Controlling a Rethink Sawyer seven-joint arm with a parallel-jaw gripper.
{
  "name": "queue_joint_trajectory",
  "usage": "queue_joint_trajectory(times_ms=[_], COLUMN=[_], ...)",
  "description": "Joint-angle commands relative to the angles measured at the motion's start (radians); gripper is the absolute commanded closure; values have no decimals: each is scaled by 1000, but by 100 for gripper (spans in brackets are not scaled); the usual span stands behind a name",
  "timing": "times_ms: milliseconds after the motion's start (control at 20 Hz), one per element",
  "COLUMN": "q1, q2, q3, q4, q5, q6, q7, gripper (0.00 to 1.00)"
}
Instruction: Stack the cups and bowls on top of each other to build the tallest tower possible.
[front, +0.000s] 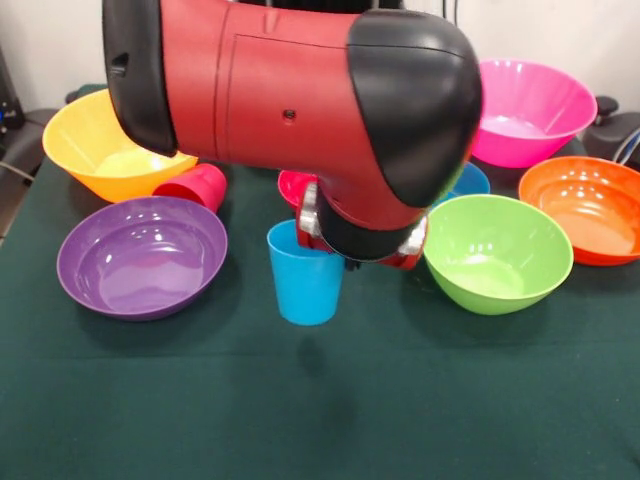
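Beside glossy round bowls (143, 255), tapered blue cup (305, 275) upright.

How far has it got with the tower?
Nothing looks stacked yet. The sky-blue ribbed plastic cup is held off the table by the gripper; the red ribbed cup lies tipped by the yellow-orange bowl. The arm hangs behind the blue cup, gripper at its rim. Purple, lime-green, orange, pink bowls remain separate.

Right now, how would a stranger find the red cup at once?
Start at the yellow bowl at the back left. The red cup lies tipped on its side between it and the purple bowl. The blue cup is held upright; this one does not.
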Motion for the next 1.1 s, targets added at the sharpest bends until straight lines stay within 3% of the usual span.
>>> queue_joint_trajectory(times_ms=[50,400,1100], q1=[39,31,-15], q2=[108,145,124], q3=[133,250,490], q4=[-215,-282,-256], q5=[-116,-234,-468], q6=[90,141,224], q7=[-83,-147,-171], gripper=[100,100,100])
